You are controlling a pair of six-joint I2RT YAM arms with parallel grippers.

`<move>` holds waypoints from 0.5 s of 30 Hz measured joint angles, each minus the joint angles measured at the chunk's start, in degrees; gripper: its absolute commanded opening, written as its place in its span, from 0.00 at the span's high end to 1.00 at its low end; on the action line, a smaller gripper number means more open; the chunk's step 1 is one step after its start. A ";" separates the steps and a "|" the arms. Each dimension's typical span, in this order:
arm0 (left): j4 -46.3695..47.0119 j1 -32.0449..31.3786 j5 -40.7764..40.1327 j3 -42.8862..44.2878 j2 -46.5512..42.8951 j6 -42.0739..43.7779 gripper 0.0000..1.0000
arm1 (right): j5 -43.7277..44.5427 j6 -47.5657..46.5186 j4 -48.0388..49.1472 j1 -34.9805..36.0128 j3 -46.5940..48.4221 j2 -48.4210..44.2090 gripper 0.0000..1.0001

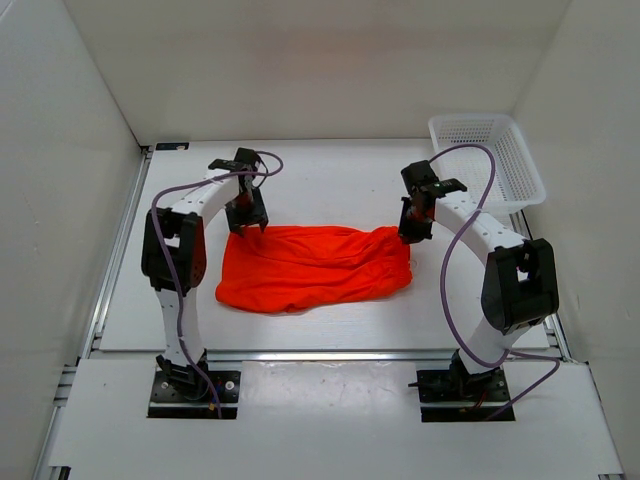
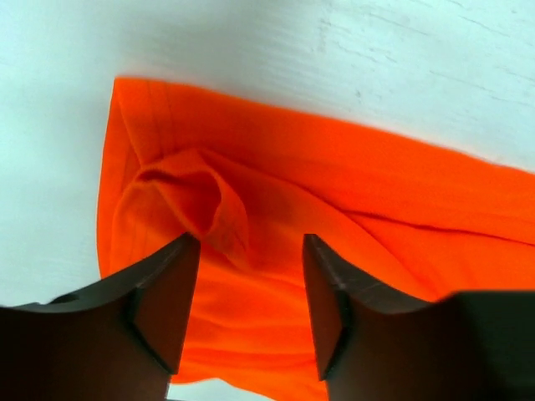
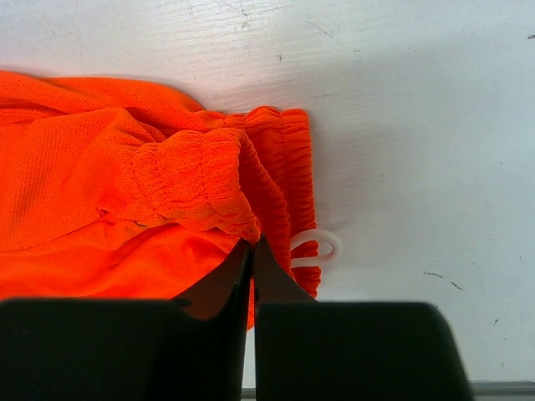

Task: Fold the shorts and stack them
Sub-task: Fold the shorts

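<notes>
Lying nearest the arms' bases: the shorts point(image 1: 315, 268), bright orange, spread on the white table point(image 1: 320, 180) with their long side running left to right; the cloth is rumpled and lies in more than one layer.
Left end of the shorts: a smooth hem corner, with a soft raised fold of fabric just inside it.
Left gripper point(image 2: 251, 284): poised over the far left corner of the shorts, jaws parted; the raised fold sits between the two dark fingers point(image 2: 167, 301), and whether the tips press into the cloth is hard to say from the wrist view.
Right end of the shorts: the gathered elastic waistband point(image 3: 209, 180), bunched and partly turned over, with a loop of white drawstring point(image 3: 318, 248) poking out onto the table beside it.
Right gripper point(image 3: 252, 267): at the far right corner of the shorts, jaws clenched tight together, apparently pinching the edge of the waistband, with a sliver of orange showing between them.
Basket point(image 1: 520, 170): white plastic mesh, beyond and to the right of the shorts, well apart from them, in the far right corner.
</notes>
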 measured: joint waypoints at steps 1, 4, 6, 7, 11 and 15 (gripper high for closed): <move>0.02 0.00 -0.07 0.44 0.79 -0.11 0.43 | 0.00 0.00 -0.02 0.00 0.00 0.00 0.99; 0.09 0.09 -0.17 1.60 3.06 0.11 0.76 | 0.00 0.00 -0.02 0.00 0.00 0.00 0.99; -0.17 0.07 -0.50 2.21 4.22 0.37 0.90 | 0.02 0.00 -0.02 0.00 0.00 0.00 0.99; -0.35 0.07 -0.81 2.47 4.68 0.57 0.90 | 0.04 0.00 -0.02 0.00 0.00 0.00 0.99; -1.25 0.44 -2.47 2.69 4.59 0.42 0.90 | 0.13 0.00 -0.02 0.00 0.00 0.00 0.99; -1.92 3.04 -2.71 2.67 2.08 -0.42 0.90 | 0.66 0.00 -0.07 0.00 0.00 0.00 0.99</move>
